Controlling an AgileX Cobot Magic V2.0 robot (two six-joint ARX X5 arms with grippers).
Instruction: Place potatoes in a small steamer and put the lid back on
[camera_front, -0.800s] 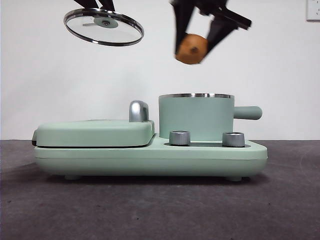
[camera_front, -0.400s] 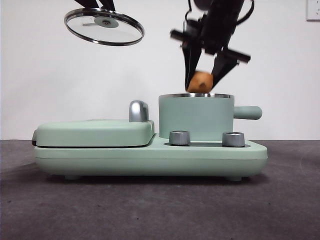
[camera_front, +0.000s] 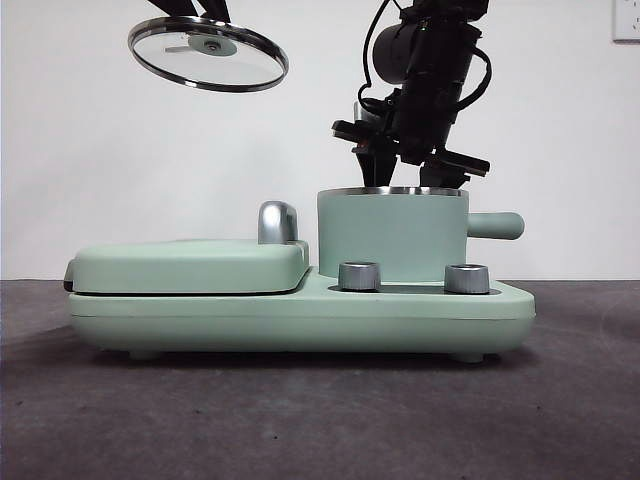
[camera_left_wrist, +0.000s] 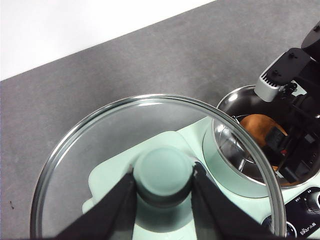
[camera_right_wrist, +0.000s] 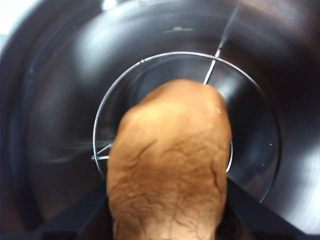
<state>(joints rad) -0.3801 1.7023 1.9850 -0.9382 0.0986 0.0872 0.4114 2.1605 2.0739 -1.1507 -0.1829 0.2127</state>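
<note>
The mint-green small steamer (camera_front: 392, 235) stands on the right of the green appliance base. My right gripper (camera_front: 405, 175) reaches down into its mouth, shut on the orange-brown potato (camera_right_wrist: 170, 165), which hangs inside the steel pot above a wire rack (camera_right_wrist: 250, 130). The potato (camera_left_wrist: 260, 127) also shows inside the steamer (camera_left_wrist: 222, 160) in the left wrist view; the front view hides it. High at the upper left, my left gripper (camera_left_wrist: 162, 192) is shut on the knob of the clear glass lid (camera_front: 208, 54), holding it in the air, slightly tilted.
A flat mint-green griddle cover (camera_front: 190, 265) with a chrome handle (camera_front: 277, 222) fills the base's left half. Two steel dials (camera_front: 360, 276) sit at the base's front under the pot. The steamer's stubby handle (camera_front: 497, 225) points right. Dark grey tabletop (camera_front: 300, 420) lies in front.
My right gripper has come down with the potato from above the steamer into its mouth; the potato is now hidden below the rim in the front view. The lid has stayed in place.
</note>
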